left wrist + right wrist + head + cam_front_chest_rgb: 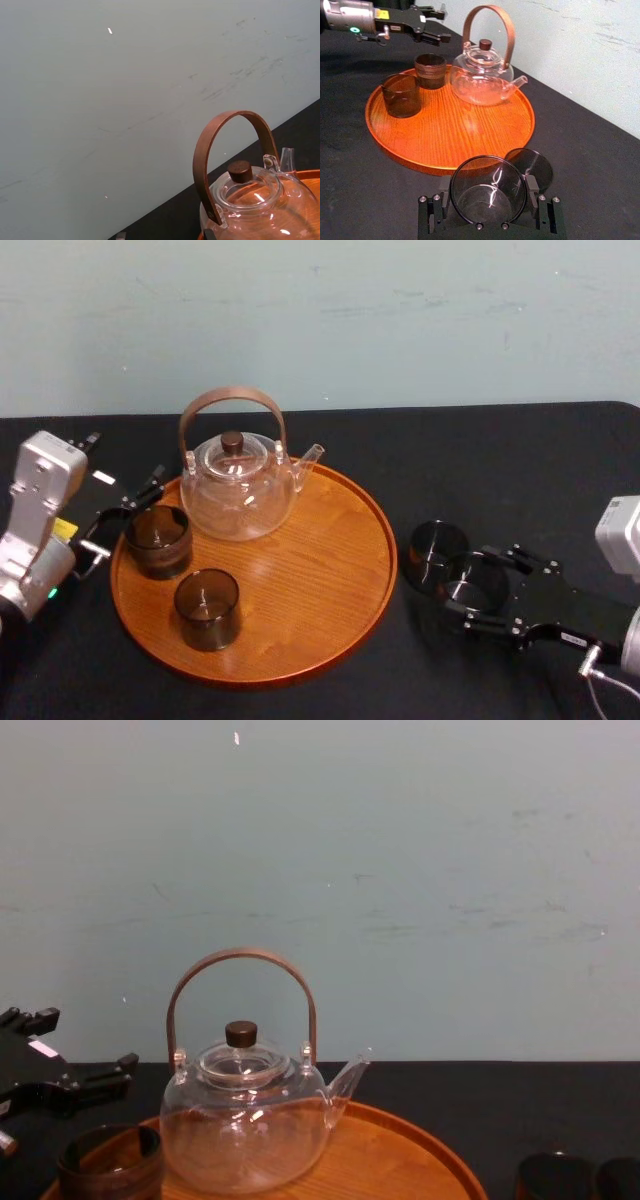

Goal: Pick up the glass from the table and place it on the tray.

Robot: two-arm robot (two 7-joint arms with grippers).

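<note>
Where the table (520, 460) runs back to the pale wall (400, 320), its black cloth lies bare across the far right, and a narrow strip of cloth separates the tray's right rim from the things beside it. The tray (300, 580) sits at the middle of the table. Its right half and front are plain wood, open from the teapot out to the rim. The teapot (238, 490) stands upright at the tray's back, spout toward the right, with its wooden handle arched over the lid.

The right pincer (472, 585) reaches in low from the right, off the tray. Its fingers (445, 187) lie against both sides of the glass (487, 192), which stands upright just right of the tray's rim. Whether its base rests on the cloth cannot be told. The left pincer (125, 515) hangs at the tray's left edge, spread wide and empty.

A second glass (432, 550) stands touching or just behind the gripped one, nearer the tray. On the tray's left side stand the rear dark glass (157, 538), close to the left pincer and beside the teapot, and the front dark glass (207, 608), near the front rim.
</note>
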